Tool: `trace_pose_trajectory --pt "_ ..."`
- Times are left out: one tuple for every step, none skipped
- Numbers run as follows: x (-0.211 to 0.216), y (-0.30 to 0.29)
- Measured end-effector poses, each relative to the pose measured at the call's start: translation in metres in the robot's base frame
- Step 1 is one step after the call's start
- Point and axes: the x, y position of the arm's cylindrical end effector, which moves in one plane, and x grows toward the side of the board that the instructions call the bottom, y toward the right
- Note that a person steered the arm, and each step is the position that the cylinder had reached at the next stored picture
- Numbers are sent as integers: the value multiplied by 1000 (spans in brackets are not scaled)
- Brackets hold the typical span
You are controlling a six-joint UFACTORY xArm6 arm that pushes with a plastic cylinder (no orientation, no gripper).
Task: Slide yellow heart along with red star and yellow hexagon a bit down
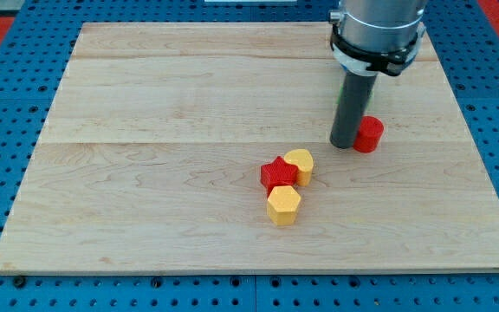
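Observation:
A yellow heart (301, 165), a red star (278, 174) and a yellow hexagon (283, 205) sit bunched together a little right of the board's middle. The heart touches the star's right side, and the hexagon lies just below the star. My tip (345, 144) stands above and to the right of this group, apart from it. It rests right beside the left side of a red cylinder (369, 134).
The wooden board (145, 173) lies on a blue perforated table. The arm's grey body (378, 26) hangs over the board's top right part.

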Motion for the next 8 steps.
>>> trace_pose_trajectory --pt "-10 -63" --pt "6 -96" --pt "9 -96" --pt "10 -81" --pt "13 -36" --pt "13 -22" --pt "13 -22" --pt "7 -46"
